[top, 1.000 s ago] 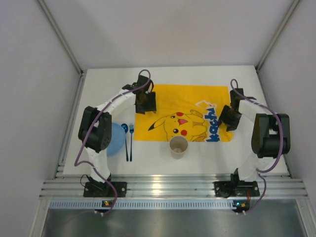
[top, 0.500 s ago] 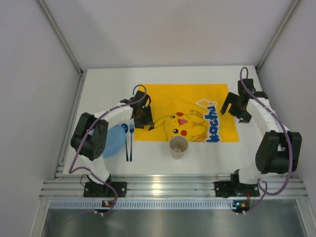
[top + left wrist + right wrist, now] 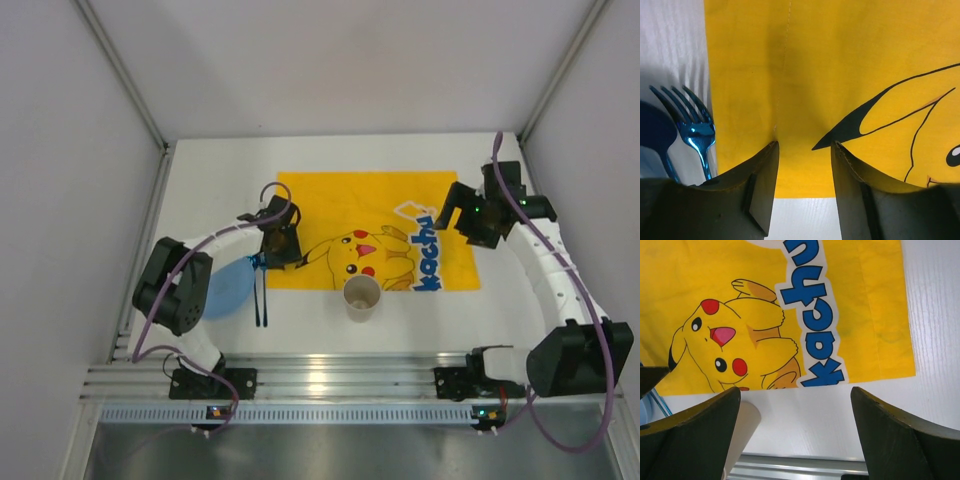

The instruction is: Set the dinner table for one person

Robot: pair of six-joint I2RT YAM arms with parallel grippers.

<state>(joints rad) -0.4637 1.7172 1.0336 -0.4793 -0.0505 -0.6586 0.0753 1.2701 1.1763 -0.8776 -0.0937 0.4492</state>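
While my left tool [image 3: 804,150] hangs low over the lower left corner of the yellow mat [image 3: 370,205], its two halves are partway apart with only flat cloth showing between them, so it's got no grip on anything as far as I can see. My right tool [image 3: 795,405] is spread wide above the right end of the mat, also holding nothing.

The bench [image 3: 200,170] is the white top filling the middle of the overhead view, with the mat pretty much dead centre on it. A blue fork [image 3: 697,132] and spoon [image 3: 655,130] lie side by side just left of the mat's left edge. A blue plate [image 3: 228,285] sits further left, half hidden under my left arm. A paper cup [image 3: 361,296] stands at the mat's lower edge, mid frame. Its base is just off the cloth.

Stuff I reckon could go sideways:
- If the left tool pinches the mat and tugs, the cloth could bump or tip that cup.
- The fork's tines are right beside my left finger in the wrist view, so any drift toward the left of the frame would shove the fork into the spoon.
- Closing on flat cloth may just skid and bunch up the corner.
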